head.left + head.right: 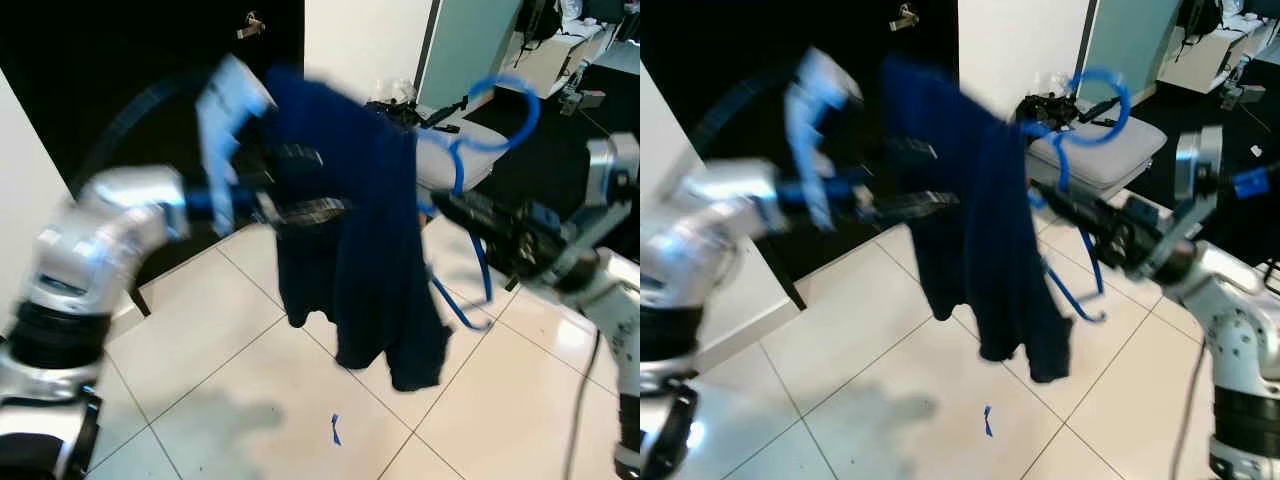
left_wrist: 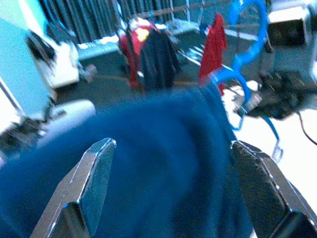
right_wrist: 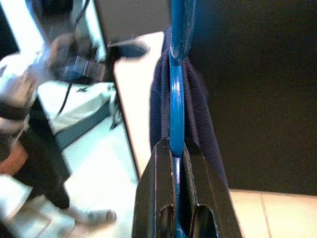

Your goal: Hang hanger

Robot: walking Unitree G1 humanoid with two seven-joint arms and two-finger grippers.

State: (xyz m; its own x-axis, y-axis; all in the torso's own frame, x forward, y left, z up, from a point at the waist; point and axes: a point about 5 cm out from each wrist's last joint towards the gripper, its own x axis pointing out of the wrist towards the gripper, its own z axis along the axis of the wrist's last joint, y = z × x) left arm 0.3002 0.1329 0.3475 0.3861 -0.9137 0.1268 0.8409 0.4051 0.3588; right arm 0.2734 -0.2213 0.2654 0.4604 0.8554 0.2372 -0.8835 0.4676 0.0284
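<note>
A blue plastic hanger (image 1: 515,110) carries a dark navy garment (image 1: 370,250) that hangs down over the tiled floor. My right gripper (image 1: 450,205) comes in from the right and is shut on the hanger's blue bar (image 3: 177,89), with the navy cloth (image 3: 198,114) draped on both sides of it. My left gripper (image 1: 310,210) reaches in from the left at the garment's shoulder. In the left wrist view its fingers (image 2: 94,168) stand wide apart, open, with navy cloth (image 2: 163,183) between them. The head views are blurred by motion.
A grey cushioned seat (image 1: 450,160) with black items on it stands behind the garment. A black cabinet front (image 1: 100,80) lies at the back left. A small blue scrap (image 1: 336,430) lies on the white tiles (image 1: 250,400). A clothes rail with a red garment (image 2: 214,44) appears in the left wrist view.
</note>
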